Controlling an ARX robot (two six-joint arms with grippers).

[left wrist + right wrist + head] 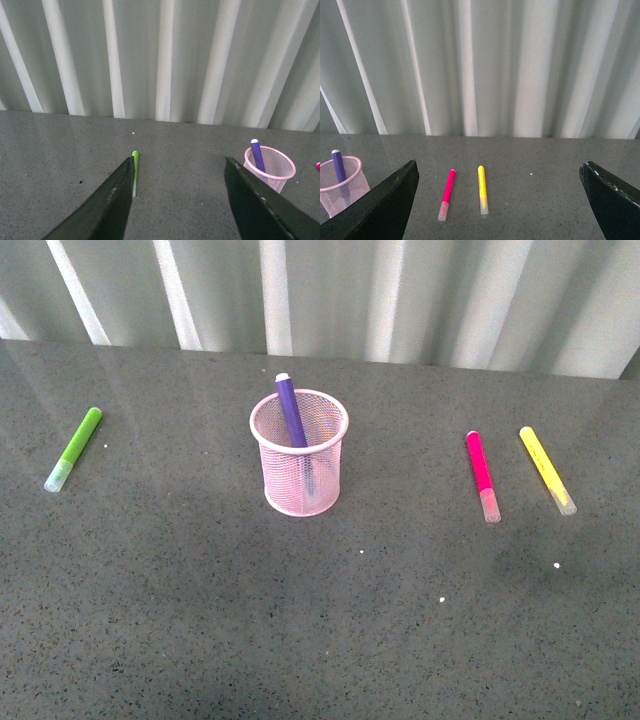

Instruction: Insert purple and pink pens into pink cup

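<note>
left end effector and right end effector, both spread wide, empty, above the table.
purple pen stands tilted in the pink cup; pink pen lies flat right of it, beside a yellow marker.

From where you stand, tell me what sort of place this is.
Probably a staged tabletop test setup: a grey speckled tabletop, a pale pleated curtain, and a pink cup holding a purple pen, with a pink pen, yellow marker and green marker lying apart.
</note>
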